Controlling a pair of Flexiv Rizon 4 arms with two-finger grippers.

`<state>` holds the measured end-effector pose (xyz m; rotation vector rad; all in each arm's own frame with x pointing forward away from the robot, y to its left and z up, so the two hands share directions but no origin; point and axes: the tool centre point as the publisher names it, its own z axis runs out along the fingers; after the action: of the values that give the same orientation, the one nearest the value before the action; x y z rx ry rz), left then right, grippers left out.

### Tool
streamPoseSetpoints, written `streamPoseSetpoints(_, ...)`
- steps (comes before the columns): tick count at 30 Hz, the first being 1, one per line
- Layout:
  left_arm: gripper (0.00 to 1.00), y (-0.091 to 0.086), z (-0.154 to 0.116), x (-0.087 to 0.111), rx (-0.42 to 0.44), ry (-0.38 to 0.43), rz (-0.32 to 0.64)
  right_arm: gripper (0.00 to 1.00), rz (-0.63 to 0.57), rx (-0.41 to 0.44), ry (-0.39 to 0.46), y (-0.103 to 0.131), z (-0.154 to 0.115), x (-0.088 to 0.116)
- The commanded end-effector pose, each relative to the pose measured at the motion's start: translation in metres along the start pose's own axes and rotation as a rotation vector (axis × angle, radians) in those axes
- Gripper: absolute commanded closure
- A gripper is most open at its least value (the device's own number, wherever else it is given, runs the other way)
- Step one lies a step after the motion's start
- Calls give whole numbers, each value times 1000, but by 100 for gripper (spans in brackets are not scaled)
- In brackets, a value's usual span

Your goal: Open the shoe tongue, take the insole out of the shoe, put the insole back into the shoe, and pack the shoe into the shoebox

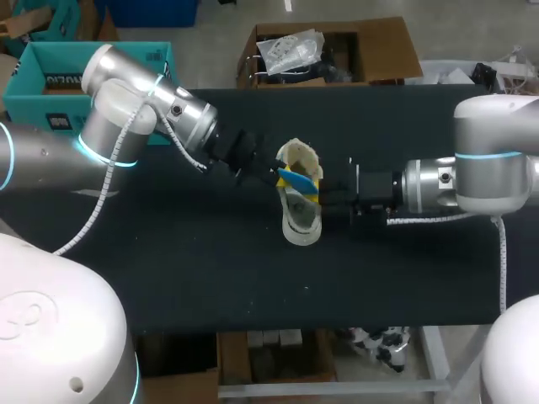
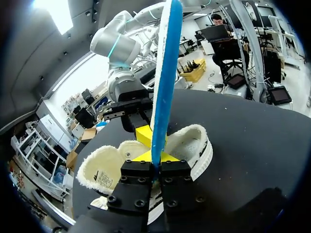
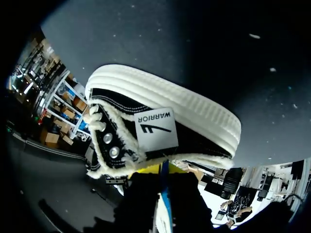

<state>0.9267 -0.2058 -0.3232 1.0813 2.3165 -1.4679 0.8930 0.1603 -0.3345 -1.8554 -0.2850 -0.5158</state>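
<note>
- Two grippers were at the shoe (image 1: pixel 301 220), which lay in the middle of the table (image 1: pixel 210 269); our left gripper (image 1: pixel 274 175) was clamped on the blue insole (image 2: pixel 163 97), held on edge above the opening.
- Our right gripper (image 1: pixel 324 195) sat against the shoe's side; we could not tell whether it gripped.
- We judged the insole should go in toe-first, tilted flat, with the shoe steadied.

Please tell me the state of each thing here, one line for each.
Shoe: upright on its sole, opening upward.
Insole: gripped at one end, over the shoe's opening.
Left gripper: shut on the insole.
Right gripper: at the shoe's rim; grip unclear.
</note>
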Motion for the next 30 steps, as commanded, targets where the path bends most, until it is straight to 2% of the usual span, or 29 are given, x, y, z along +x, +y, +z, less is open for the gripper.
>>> streamPoseSetpoints(1,100,10,11,-4,14,1,11,100,-20,-26,8,0,7,4)
streamPoseSetpoints(9,100,29,20,-9,9,50,-7,100,-19,-56,27,16,3,7)
streamPoseSetpoints(14,100,28,17,-8,11,47,-11,100,-17,-59,31,19,2,7)
streamPoseSetpoints(15,93,26,16,-7,12,44,-9,100,-18,-60,31,18,2,8)
streamPoseSetpoints(17,37,24,14,-7,15,40,-4,100,-21,-60,31,17,2,8)
streamPoseSetpoints(18,5,21,12,-7,17,38,0,100,-23,-59,30,17,2,8)
streamPoseSetpoints(19,0,19,10,-6,17,33,4,100,-24,-59,29,16,2,9)
streamPoseSetpoints(22,0,10,4,-3,30,18,22,100,-29,-59,28,16,3,9)
streamPoseSetpoints(28,17,-8,-9,5,54,-3,26,100,-34,-58,35,15,2,8)
streamPoseSetpoints(29,25,-10,-10,5,58,-4,28,100,-35,-59,36,15,2,8)
streamPoseSetpoints(30,29,-12,-10,6,72,-4,31,100,-35,-59,36,15,2,8)
